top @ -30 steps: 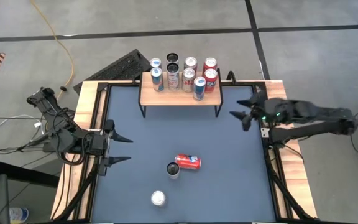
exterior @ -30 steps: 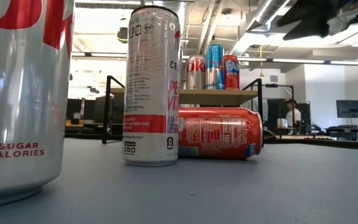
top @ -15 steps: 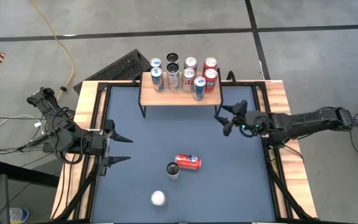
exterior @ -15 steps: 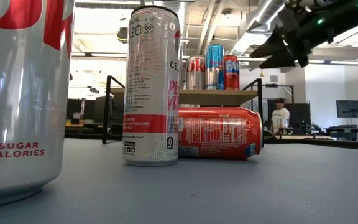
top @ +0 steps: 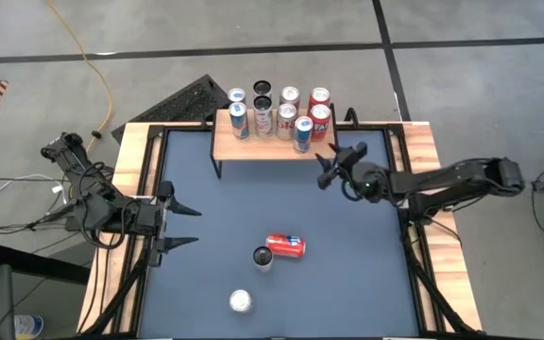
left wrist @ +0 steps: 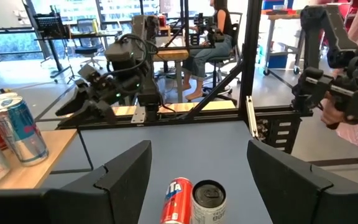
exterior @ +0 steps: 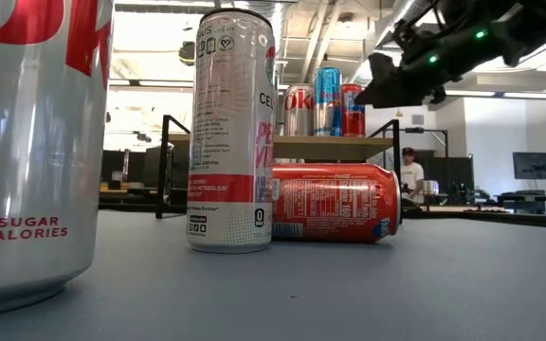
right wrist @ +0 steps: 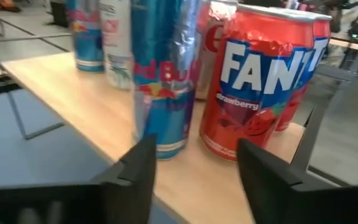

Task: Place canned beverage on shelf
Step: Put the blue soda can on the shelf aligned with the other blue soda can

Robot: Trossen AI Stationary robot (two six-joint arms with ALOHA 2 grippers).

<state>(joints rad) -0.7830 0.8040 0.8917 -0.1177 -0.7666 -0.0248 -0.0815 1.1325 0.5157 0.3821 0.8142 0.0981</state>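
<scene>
Dark right gripper (top: pixel 325 170) has swung in from the table's right edge to the shelf (top: pixel 274 147) front corner; I see its fingers spread, empty, narrowing. No can taken yet. Shelf holds nine upright cans; the Fanta can (right wrist: pixel 257 81) sits nearest. On the table (top: pixel 348 274): red can (top: pixel 286 246) on its side, two upright. Left gripper (top: pixel 179 225) waits, fingers spread.

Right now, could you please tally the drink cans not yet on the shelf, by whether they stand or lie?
Standing: 2, the tall white slim can and the silver diet soda can.
Lying: 1, the red soda can.
Total: 3, all on the dark blue table top.
</scene>
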